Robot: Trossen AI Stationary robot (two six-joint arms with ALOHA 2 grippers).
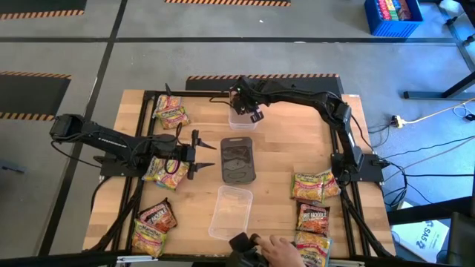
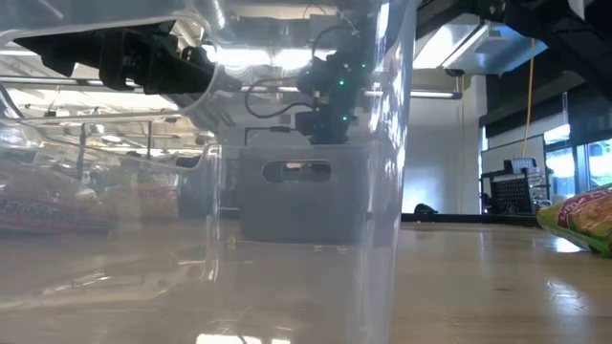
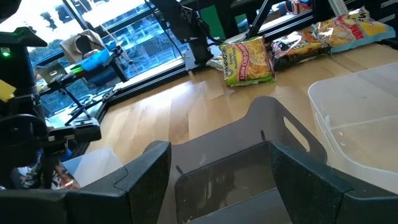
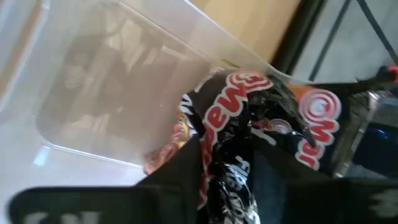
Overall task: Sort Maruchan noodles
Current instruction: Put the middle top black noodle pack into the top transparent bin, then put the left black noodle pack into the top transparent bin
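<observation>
My right gripper [image 1: 249, 108] hangs over the clear tray [image 1: 243, 121] at the table's far side, shut on a dark noodle packet with red lettering [image 4: 261, 118]. My left gripper [image 1: 200, 153] waits open left of the dark grey bin [image 1: 238, 160], above a yellow-pink packet [image 1: 165, 171]. Loose packets lie flat on the table: on the left at the far corner [image 1: 171, 111] and near edge [image 1: 154, 219], and a group on the right [image 1: 315, 185]. My right gripper pinches the dark packet's crumpled middle [image 4: 225, 163] between its two fingers, coming from above and slanting down. The packet's printed end [image 4: 311, 112] sticks out beyond the fingers, over the clear tray's rim [image 4: 236, 43]. Whether the packet touches the tray does not show.
A second clear tray [image 1: 230, 212] lies near the front edge, right in front of the low camera. A person's hand [image 1: 280, 251] reaches in at the near edge beside the right-hand packets [image 1: 312, 218]. Black frame rails [image 1: 185, 95] border the tabletop.
</observation>
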